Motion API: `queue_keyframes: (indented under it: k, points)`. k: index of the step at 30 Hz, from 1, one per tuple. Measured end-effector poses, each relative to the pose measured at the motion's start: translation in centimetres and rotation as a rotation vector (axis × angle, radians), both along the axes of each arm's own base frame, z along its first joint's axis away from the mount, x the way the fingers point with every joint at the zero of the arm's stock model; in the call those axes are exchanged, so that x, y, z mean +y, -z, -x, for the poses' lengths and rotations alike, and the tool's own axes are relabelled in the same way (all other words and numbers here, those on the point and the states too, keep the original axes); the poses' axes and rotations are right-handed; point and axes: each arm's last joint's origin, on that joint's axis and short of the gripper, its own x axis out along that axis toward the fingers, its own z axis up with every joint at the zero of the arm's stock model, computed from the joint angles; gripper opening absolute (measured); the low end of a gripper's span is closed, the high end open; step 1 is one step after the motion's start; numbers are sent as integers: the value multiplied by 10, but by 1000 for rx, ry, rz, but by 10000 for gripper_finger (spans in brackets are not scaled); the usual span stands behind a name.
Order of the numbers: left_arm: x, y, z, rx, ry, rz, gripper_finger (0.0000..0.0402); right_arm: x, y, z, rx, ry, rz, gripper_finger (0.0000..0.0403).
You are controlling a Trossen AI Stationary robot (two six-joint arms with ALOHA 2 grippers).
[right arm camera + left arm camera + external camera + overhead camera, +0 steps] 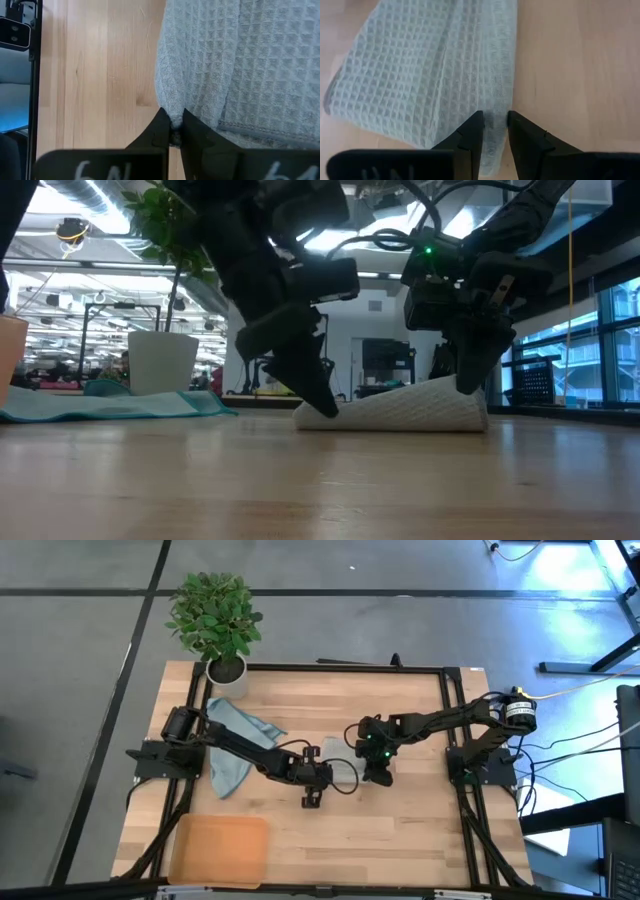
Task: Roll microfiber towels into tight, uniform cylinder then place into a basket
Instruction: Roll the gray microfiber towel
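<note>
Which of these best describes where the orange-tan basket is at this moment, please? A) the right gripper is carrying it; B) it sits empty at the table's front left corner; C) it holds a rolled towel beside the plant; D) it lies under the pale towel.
B: in the high view the basket lies bare at the front left corner, apart from both grippers, of which only the right pinches the pale towel mid-table.

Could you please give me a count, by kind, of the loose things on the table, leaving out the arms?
Microfiber towels: 2, a grey one and a blue-teal one
Basket: 1
Potted plant: 1
Total: 4
</note>
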Motion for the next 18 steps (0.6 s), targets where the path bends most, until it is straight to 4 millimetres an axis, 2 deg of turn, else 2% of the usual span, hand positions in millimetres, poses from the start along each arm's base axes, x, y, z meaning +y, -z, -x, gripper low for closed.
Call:
queue_keyframes:
  k: [9,18]
  points:
    - [-10,3,8,58,8,-56,82,0,0,0,0,3,-1,21]
    - [-10,12,8,97,2,-85,82,0,0,0,-1,3,0,21]
